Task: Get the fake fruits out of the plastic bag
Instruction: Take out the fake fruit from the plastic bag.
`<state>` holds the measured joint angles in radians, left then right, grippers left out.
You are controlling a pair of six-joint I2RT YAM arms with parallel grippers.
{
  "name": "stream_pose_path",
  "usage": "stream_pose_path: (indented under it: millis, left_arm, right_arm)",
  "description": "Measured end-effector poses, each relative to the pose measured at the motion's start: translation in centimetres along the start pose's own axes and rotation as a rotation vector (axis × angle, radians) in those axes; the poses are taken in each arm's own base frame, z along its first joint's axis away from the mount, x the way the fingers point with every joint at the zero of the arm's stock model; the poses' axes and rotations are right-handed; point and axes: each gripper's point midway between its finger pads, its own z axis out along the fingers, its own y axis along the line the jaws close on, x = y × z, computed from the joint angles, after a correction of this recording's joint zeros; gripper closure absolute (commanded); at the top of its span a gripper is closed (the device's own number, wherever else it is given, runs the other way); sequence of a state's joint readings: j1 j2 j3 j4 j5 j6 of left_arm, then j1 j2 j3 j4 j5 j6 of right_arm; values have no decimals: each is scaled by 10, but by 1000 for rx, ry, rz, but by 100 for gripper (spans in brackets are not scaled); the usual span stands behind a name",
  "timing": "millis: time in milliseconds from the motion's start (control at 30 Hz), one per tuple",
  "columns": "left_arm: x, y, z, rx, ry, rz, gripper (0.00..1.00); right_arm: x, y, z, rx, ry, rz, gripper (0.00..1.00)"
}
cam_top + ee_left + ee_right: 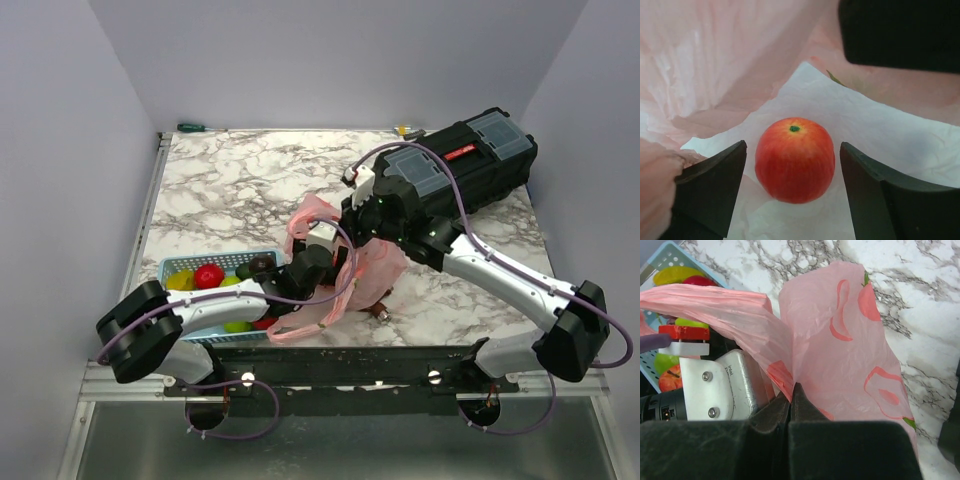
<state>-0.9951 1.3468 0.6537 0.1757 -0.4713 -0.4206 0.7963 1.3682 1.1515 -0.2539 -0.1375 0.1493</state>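
Marble tabletop [230,190], grey walls. Left gripper [792,167]: spread wide inside plastic bag [840,340], straddling one red-orange fake fruit [795,160], gaps either side. Advice: close centred, at widest girth. Right gripper [791,402]: pinched on bag rim, holding the mouth up. Bagged fruit shows in left wrist view only; blue basket [222,256], near left, in overhead view.

text: "Intel", partly legible | on: silver camera housing [735,385] on the left arm's wrist, right wrist view | red label [462,153] on black toolbox [470,165]: too small to read
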Motion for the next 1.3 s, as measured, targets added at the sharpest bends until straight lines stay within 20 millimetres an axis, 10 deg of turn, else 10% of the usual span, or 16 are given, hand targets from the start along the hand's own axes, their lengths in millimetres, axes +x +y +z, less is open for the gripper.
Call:
stream_pose_path:
  millis: [400,667,1300]
  left_arm:
    - [24,-9,35,-53,85,22,22]
    - [51,-2,37,-67,160,36,29]
    - [25,-12,5,53,161,79,96]
  right_arm:
    - [26,-41,-5,151,46,16,99]
    - [38,-33,-12,127,59,16,99]
    - [52,-22,-5,80,67,20,99]
